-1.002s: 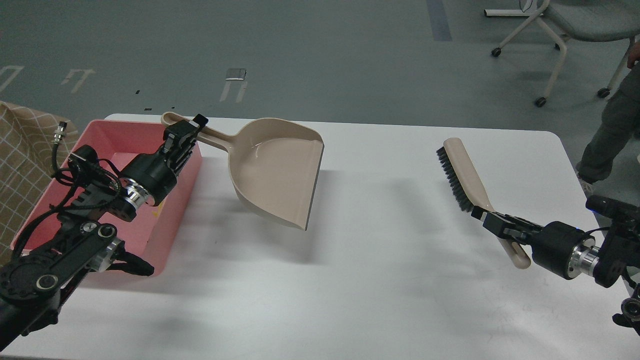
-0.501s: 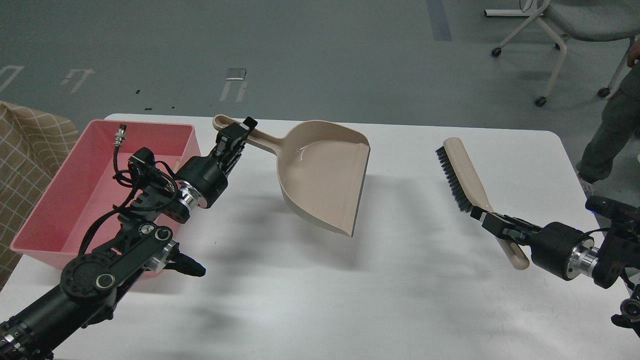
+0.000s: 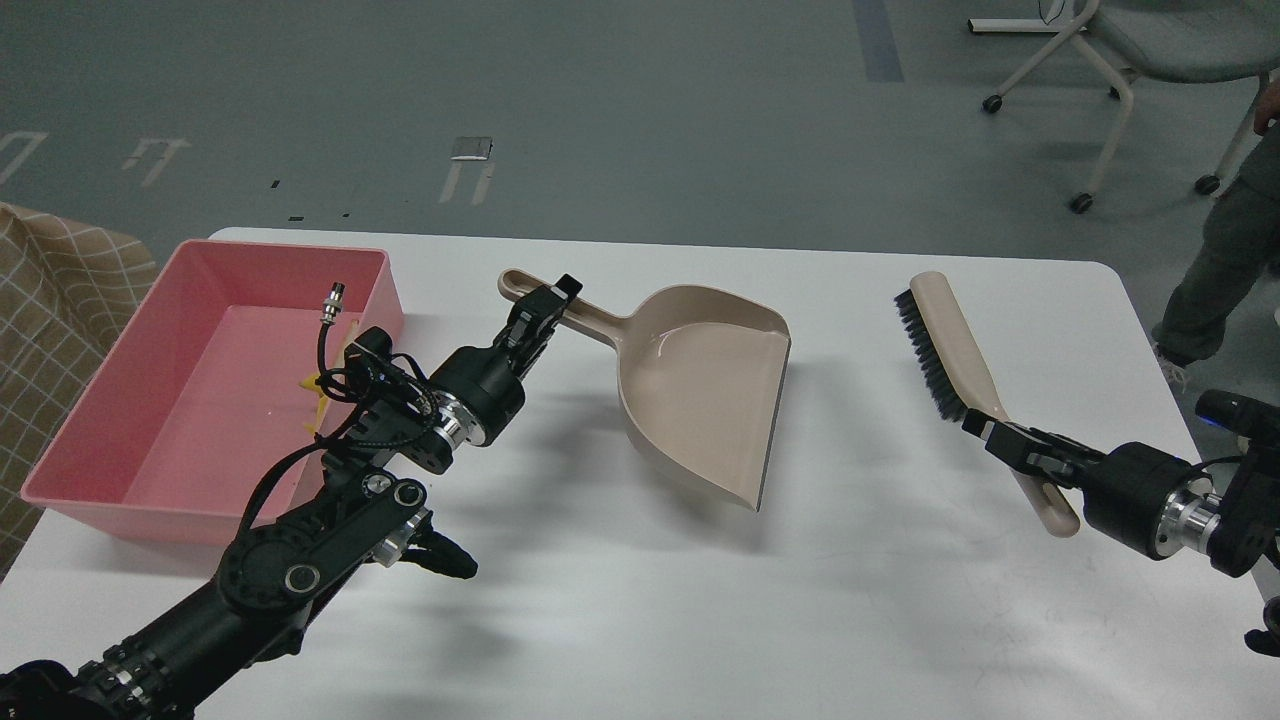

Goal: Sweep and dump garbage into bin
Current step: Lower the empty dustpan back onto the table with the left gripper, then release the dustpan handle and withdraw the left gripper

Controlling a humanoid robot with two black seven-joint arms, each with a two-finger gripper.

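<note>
The pink bin [image 3: 130, 400] stands at the table's left edge. A bit of yellow garbage [image 3: 313, 386] shows inside it, mostly hidden behind my left arm; the bread slice is not visible. My left gripper [image 3: 543, 305] is shut on the long handle of the beige dustpan [image 3: 700, 390], which looks empty and hangs over the middle of the table, right of the bin. My right gripper [image 3: 1000, 440] is shut on the handle of a beige brush [image 3: 945, 345] with black bristles, held over the table's right side.
The white table [image 3: 860, 600] has its far edge close behind the bin and dustpan. A checked beige cloth [image 3: 50, 290] lies left of the bin. A wheeled chair [image 3: 1130, 60] and a person's leg [image 3: 1215, 270] are beyond the right corner.
My left arm has carried the dustpan rightward, from beside the bin to the table's middle. My right gripper and brush shifted slightly right.
</note>
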